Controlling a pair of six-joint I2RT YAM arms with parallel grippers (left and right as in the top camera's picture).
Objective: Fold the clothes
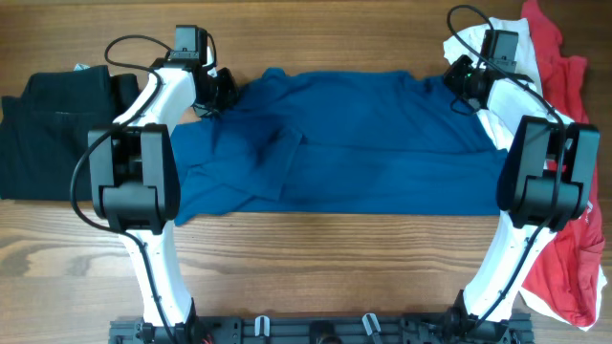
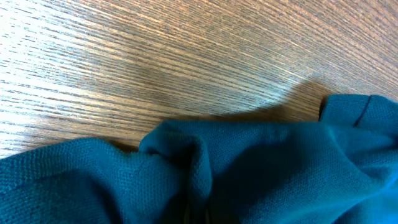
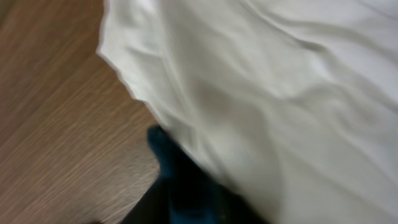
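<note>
Both arms rise from a black mounting rail at the near edge of the wood-grain table and reach across to its far side, elbows bent high, wrists dropped to the cloth; the left gripper sits at the far left corner of the large royal-blue short-sleeved shirt, the right gripper at its far right corner. The shirt lies spread across the middle of the table between the two arms, wrinkled, with a fold running down its left half.

The left fingers are clenched, and the left wrist view shows the blue weave drawn up in a gathered ridge toward the bottom edge of that view, so they are grasping the shirt's corner; the fingers themselves fall outside it. The right fingers are partly open; the right wrist view is blurred.

The overhead view alone shows the folded black cloth garment lying at the left end of the table and touching the shirt's left edge, and the crumpled red cloth garment along the right edge. The right wrist view shows the rumpled white cloth garment up close, overlapping a dark tip of blue on bare wood.

A small pale tag at the black garment's far edge is too small to read.
</note>
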